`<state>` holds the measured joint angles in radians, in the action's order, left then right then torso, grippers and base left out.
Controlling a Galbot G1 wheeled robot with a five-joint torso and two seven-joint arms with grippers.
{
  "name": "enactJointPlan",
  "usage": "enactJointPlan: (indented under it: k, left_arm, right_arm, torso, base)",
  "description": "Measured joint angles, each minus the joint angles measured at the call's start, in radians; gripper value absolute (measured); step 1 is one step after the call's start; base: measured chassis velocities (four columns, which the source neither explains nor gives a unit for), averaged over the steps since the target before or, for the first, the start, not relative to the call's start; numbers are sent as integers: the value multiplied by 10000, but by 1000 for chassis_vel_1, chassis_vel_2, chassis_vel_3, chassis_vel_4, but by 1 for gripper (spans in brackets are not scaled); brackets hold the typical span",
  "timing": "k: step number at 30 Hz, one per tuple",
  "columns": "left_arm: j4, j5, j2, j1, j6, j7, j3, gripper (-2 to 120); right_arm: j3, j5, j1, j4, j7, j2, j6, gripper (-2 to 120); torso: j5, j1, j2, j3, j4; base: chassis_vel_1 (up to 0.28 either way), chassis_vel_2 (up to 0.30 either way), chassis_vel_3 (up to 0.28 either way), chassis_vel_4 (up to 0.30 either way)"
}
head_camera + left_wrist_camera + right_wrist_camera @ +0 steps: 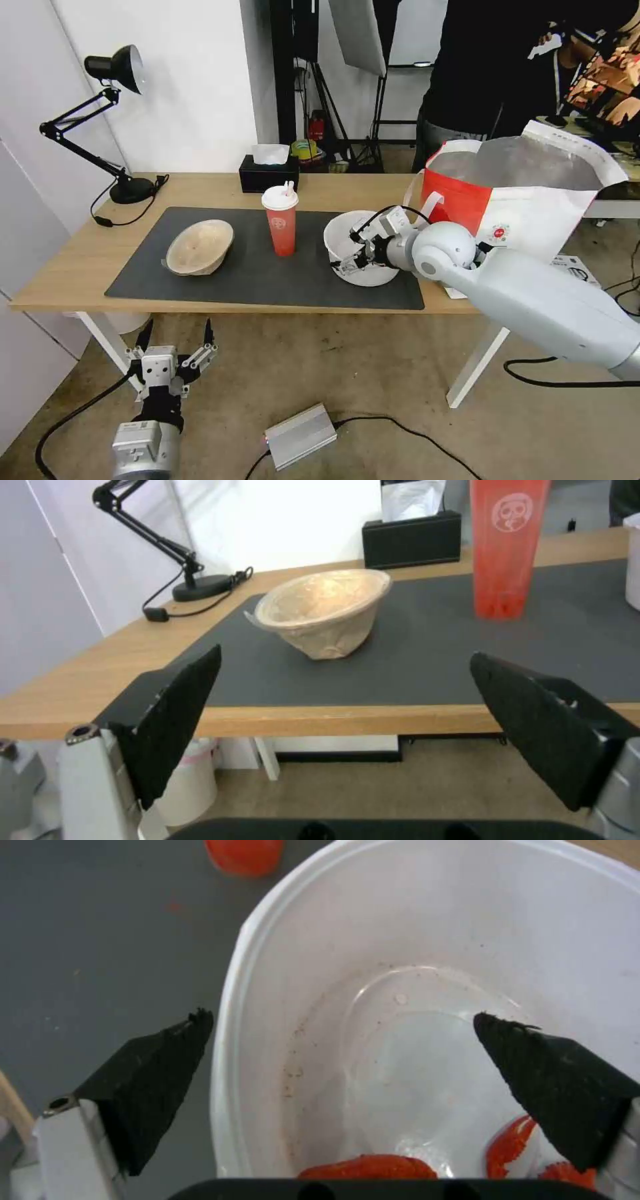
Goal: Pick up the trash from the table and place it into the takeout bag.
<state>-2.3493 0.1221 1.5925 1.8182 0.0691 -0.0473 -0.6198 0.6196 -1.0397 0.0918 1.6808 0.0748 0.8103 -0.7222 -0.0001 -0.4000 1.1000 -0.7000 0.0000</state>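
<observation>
Over the white bowl [360, 248] the spread right gripper [351, 252] straddles its thin, likely flexible rim, the sensible hold.

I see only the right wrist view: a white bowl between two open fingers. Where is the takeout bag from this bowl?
Observer: The takeout bag stands on the table at the robot's right of the white bowl, mouth open.
Operator: Is other trash left?
Observer: Yes, a red cup and a tan bowl are on the mat.
Operator: And the left gripper?
Observer: The left gripper hangs open in front of the table.
</observation>
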Motion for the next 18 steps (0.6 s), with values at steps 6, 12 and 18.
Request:
enactJointPlan:
  k: [6, 12, 18]
  left_arm:
    - [0, 0, 0, 3, -3, 0, -5, 100]
    - [0, 0, -1, 0, -6, 0, -9, 100]
    - [-4, 0, -1, -14, -17, -3, -1, 100]
  right_arm:
    - [27, 39, 25, -103, 58, 52, 0, 100]
    - [64, 50, 14, -154, 69, 64, 0, 100]
    - [177, 55, -29, -244, 189, 178, 0, 100]
  torso:
    - [0, 0, 0, 0, 0]
    - [1, 0, 0, 0, 0]
    - [1, 0, 0, 0, 0]
  base:
    - [0, 0, 0, 0]
    - [0, 0, 0, 0]
    - [0, 0, 0, 0]
